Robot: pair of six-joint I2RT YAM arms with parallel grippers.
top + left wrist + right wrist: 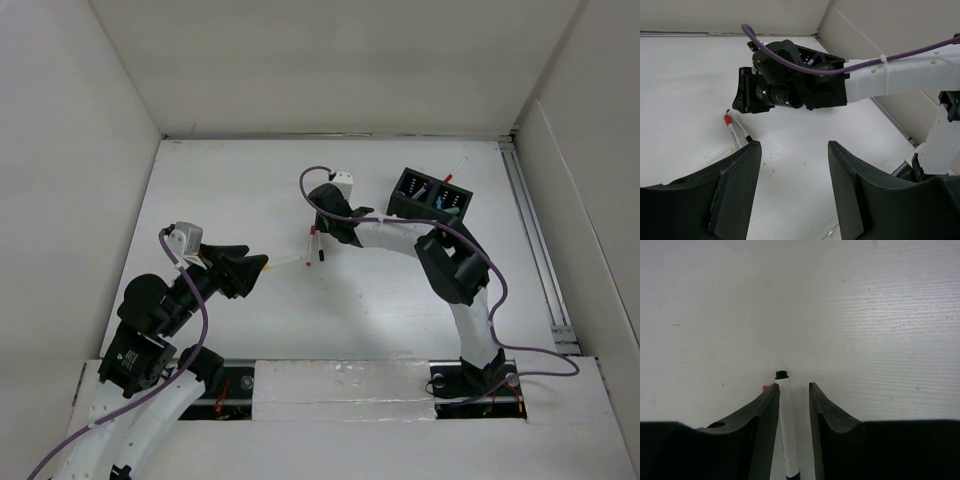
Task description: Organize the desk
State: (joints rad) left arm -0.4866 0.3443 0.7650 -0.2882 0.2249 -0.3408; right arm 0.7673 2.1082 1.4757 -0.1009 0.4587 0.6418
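Closest in, the right pincer [792,386] straddles a white marker [785,425] — jaws narrowly apart, not yet clamped — with a red-capped marker [734,132] just beside it. Both lie mid-counter [240,190], the white counter spreading under both arms between white walls. The marker looks light, stiff and slick, apt to roll; best squeezed across the barrel's middle. The left pincer [792,185] hangs wide apart, holding nothing.

We read a robotics lab cell, white desk [250,190] boxed by plain walls [80,180], left arm [150,315] and right arm [475,325] bolted at its edge, purple cables [503,287], metal rail [535,240].
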